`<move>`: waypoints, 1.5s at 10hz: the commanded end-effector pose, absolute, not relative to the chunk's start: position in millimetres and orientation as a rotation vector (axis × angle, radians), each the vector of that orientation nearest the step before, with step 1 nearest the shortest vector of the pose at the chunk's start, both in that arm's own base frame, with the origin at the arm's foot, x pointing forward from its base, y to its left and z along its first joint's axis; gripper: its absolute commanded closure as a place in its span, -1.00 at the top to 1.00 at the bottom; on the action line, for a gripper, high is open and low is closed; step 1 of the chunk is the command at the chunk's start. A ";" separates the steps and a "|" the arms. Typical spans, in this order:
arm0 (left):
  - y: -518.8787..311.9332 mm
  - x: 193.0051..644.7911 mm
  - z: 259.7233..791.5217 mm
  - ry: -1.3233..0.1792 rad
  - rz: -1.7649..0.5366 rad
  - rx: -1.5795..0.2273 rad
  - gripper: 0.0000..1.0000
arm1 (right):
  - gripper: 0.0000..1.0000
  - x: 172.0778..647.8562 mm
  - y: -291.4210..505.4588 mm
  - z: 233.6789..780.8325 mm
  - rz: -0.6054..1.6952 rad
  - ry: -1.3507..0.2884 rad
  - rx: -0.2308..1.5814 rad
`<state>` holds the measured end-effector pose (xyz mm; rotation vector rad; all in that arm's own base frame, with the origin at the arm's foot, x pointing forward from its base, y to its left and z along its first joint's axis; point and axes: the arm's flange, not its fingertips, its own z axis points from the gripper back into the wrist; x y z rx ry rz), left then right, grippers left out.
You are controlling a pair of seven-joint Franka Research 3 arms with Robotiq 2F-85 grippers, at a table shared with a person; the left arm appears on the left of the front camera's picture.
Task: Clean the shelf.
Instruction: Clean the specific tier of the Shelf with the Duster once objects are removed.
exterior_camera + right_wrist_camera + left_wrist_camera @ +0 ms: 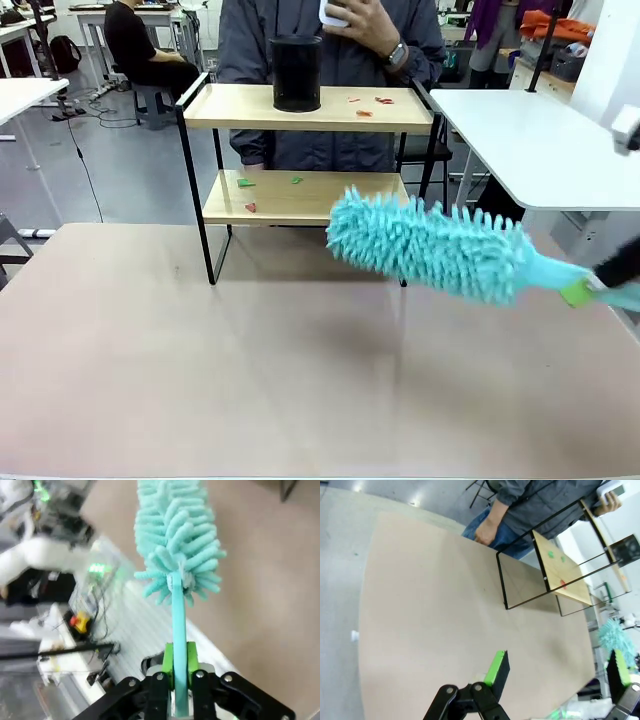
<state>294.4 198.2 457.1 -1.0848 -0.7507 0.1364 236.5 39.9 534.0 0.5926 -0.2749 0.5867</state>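
Probably a lab: white worktables, floor cables.

Our front camera looks across the table at the shelf and the person behind it. From the left wrist we look down from high up, rolled sideways, on the same table and shelf, farther off. The right wrist camera sits close along the duster, which the front view shares.
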 end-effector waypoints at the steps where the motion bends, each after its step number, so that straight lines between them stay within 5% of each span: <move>1: 197.0 294.3 456.3 -0.777 0.121 -1.091 1.00 | -0.74 232.4 23.2 535.6 0.536 -0.281 0.646; 15: 197.0 294.3 456.3 -0.777 0.121 -1.091 1.00 | -0.74 347.4 204.1 489.7 0.174 -0.499 0.390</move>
